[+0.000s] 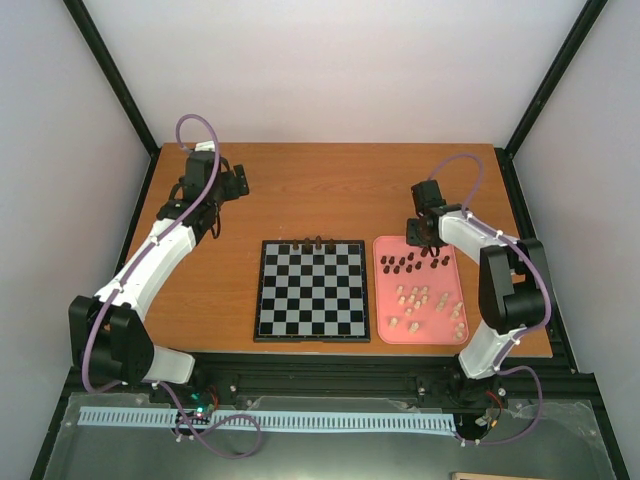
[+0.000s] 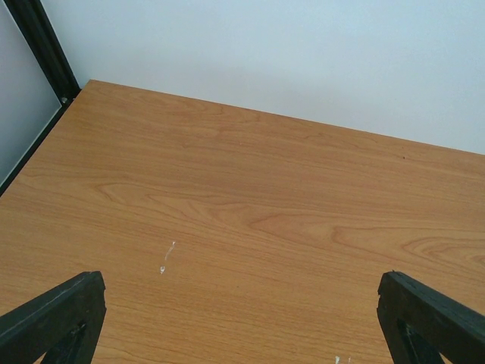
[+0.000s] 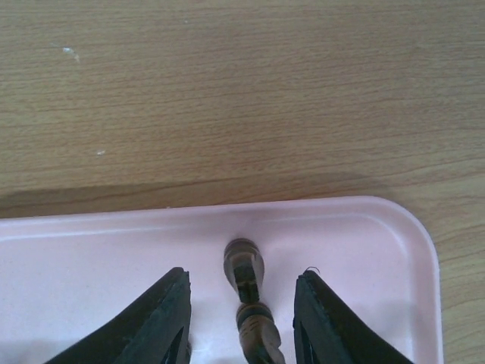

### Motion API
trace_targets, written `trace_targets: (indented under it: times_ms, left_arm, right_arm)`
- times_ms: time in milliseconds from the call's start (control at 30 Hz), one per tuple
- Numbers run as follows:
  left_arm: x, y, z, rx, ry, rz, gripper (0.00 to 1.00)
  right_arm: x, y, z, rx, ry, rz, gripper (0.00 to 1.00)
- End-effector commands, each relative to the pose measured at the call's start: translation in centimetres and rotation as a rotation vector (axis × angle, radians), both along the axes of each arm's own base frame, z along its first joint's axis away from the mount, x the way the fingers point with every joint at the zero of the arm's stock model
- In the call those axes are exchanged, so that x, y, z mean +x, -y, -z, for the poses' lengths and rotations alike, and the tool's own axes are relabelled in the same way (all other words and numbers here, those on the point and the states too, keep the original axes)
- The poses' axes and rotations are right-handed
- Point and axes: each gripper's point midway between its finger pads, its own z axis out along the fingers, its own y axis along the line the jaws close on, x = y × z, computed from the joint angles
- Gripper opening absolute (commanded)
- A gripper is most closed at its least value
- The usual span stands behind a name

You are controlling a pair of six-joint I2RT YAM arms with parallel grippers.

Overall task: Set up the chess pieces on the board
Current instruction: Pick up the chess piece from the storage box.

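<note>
The black-and-silver board (image 1: 311, 290) lies flat at the table's middle, with four dark pieces (image 1: 318, 242) on its far row. The pink tray (image 1: 444, 330) to its right holds several dark pieces (image 1: 400, 266) at the far end and pale beige pieces (image 1: 420, 297) nearer. My right gripper (image 1: 424, 236) (image 3: 242, 307) hangs open over the tray's far edge, its fingers (image 3: 163, 315) either side of two dark pieces (image 3: 244, 267), apart from them. My left gripper (image 1: 228, 182) (image 2: 241, 326) is open and empty over bare table at the far left.
The wooden table (image 2: 250, 205) is walled in by white panels and black frame posts (image 1: 120, 80). The tray's far rim (image 3: 227, 214) lies just beyond the right fingers. The arms' bases sit on a black rail (image 1: 330, 380) at the near edge.
</note>
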Motion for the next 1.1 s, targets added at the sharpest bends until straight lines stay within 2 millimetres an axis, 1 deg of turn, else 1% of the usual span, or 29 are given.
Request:
trace_targets:
  times_ms: [0, 233, 367, 467, 667, 900, 967, 1067]
  left_arm:
    - [0.4, 0.4, -0.7, -0.007, 0.023, 0.011, 1.0]
    - [0.4, 0.3, -0.7, -0.006, 0.022, 0.01, 1.0]
    - [0.4, 0.3, -0.8, -0.005, 0.024, 0.01, 1.0]
    - [0.4, 0.4, -0.8, -0.007, 0.024, 0.012, 1.0]
    - [0.4, 0.4, -0.7, -0.007, 0.023, 0.011, 1.0]
    - [0.4, 0.3, -0.8, -0.007, 0.025, 0.01, 1.0]
    - [0.4, 0.3, -0.9, -0.007, 0.026, 0.009, 1.0]
    - [0.3, 0.3, -1.0, -0.007, 0.028, 0.01, 1.0]
  right_arm:
    - [0.2, 0.7, 0.7, -0.002, -0.003, 0.019, 0.39]
    - [0.4, 0.5, 1.4, 0.014, -0.021, 0.011, 0.37]
    - [0.5, 0.5, 1.8, 0.014, -0.026, 0.013, 0.32]
    - [0.5, 0.7, 1.8, 0.006, -0.029, 0.02, 0.29]
    - [0.8, 0.8, 1.6, 0.004, -0.02, 0.024, 0.17]
    - [1.2, 0.7, 0.8, 0.01, -0.005, 0.028, 0.06]
    - [1.3, 0.5, 0.1, 0.02, 0.009, 0.025, 0.04]
    - [1.4, 0.0, -1.6, 0.04, 0.04, 0.015, 0.03]
